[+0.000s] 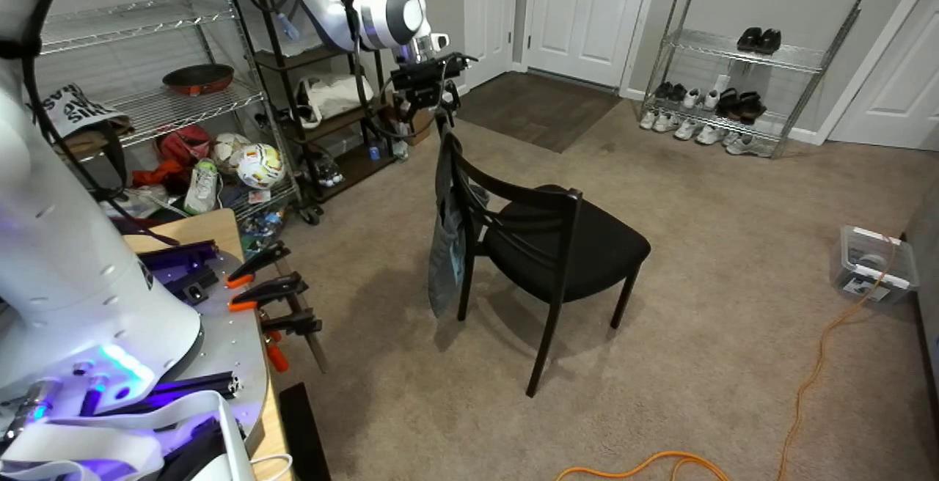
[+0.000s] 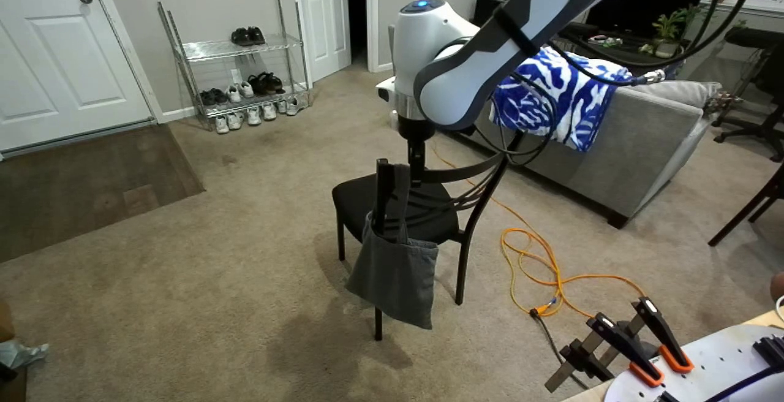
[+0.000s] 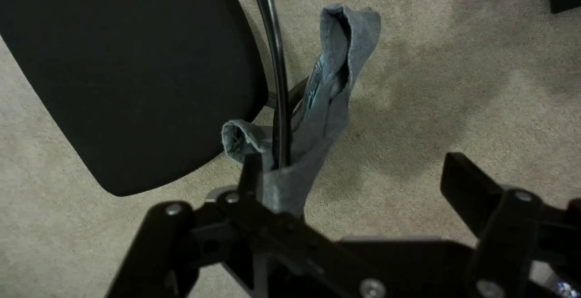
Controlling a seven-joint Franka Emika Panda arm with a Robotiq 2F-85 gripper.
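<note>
A black chair stands on the carpet, its seat (image 1: 587, 246) also showing in the wrist view (image 3: 131, 80). A grey-blue cloth bag (image 2: 398, 279) hangs by its strap from one post of the chair's backrest (image 2: 456, 175). The bag also shows in the wrist view (image 3: 329, 116) and edge-on in an exterior view (image 1: 444, 254). My gripper (image 3: 354, 164) is open, pointing down at the top of the backrest, close to the bag's strap. In the wrist view the left finger overlaps the bag; nothing shows held between the fingers. Whether a finger touches strap or chair cannot be told.
A wire shelf (image 1: 169, 103) and a dark shelf (image 1: 345, 118) stand beside the arm. A shoe rack (image 2: 239, 53) is by the wall. A grey sofa (image 2: 643, 144), orange cord (image 2: 551, 267), plastic bin (image 1: 877, 261) and table clamps (image 1: 268, 290) are around.
</note>
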